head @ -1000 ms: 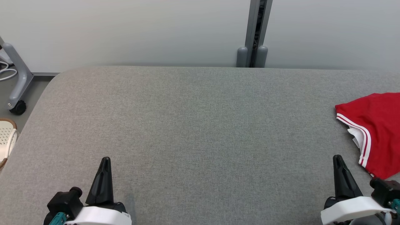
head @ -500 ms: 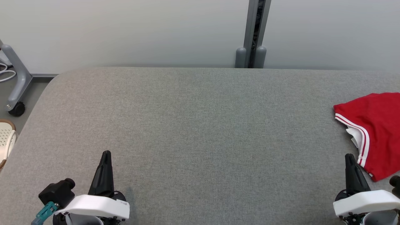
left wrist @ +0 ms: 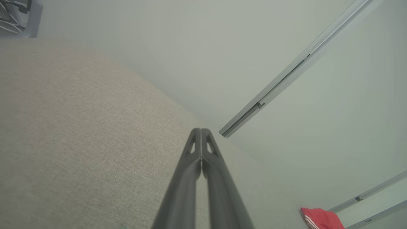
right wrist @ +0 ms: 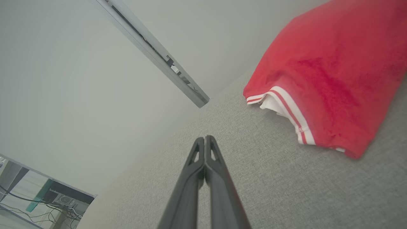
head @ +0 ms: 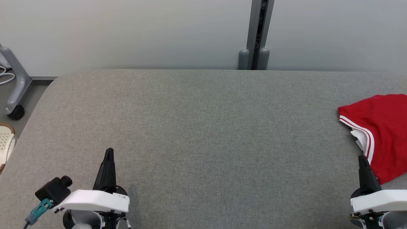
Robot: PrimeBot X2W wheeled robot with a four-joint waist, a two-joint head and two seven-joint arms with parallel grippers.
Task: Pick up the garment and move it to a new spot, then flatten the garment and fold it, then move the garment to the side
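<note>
Right gripper (head: 362,158), closed and empty like left gripper (head: 109,150), is moving toward the unfolded garment (head: 384,127): task likely just beginning.

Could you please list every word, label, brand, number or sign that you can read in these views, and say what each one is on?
No text here can be read.
Small dark print on the white wrist cover of the left gripper: too small to read.
On the red garment: white stripes along its edge, no lettering showing.
On the equipment in the right wrist view's corner: blurred, nothing legible.
</note>
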